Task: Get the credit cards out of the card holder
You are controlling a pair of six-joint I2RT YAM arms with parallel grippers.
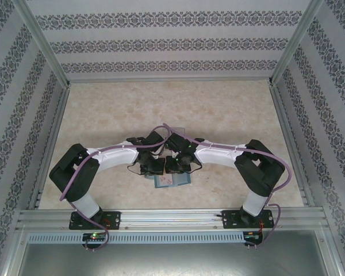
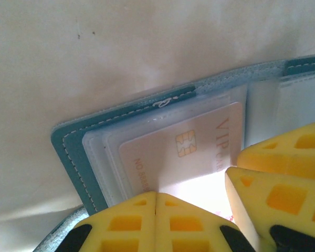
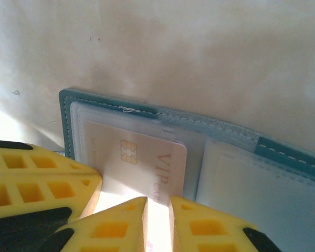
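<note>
Left gripper (image 2: 155,198): yellow fingers pressed together, nothing between them, tips at the near edge of a pale white plastic card (image 2: 199,149) with a gold chip and "VIP" lettering. Right gripper (image 3: 157,205): fingers a narrow slit apart, just beside the left one, tips over the same card; contact unclear. Card lies among the clear plastic sleeves (image 2: 97,149) of a teal-blue stitched soft bifold wallet (image 2: 68,152). It lies open and flat on the beige marbled table (image 1: 161,109), toward its near edge, between the arms.

Elbows out, left arm (image 1: 112,158) and right arm (image 1: 218,154) fold inward, wrists nearly meeting, tipped down. Fingers of left gripper (image 2: 156,202) pressed flush together. On right gripper (image 3: 158,207), jaws a narrow slit apart.
</note>
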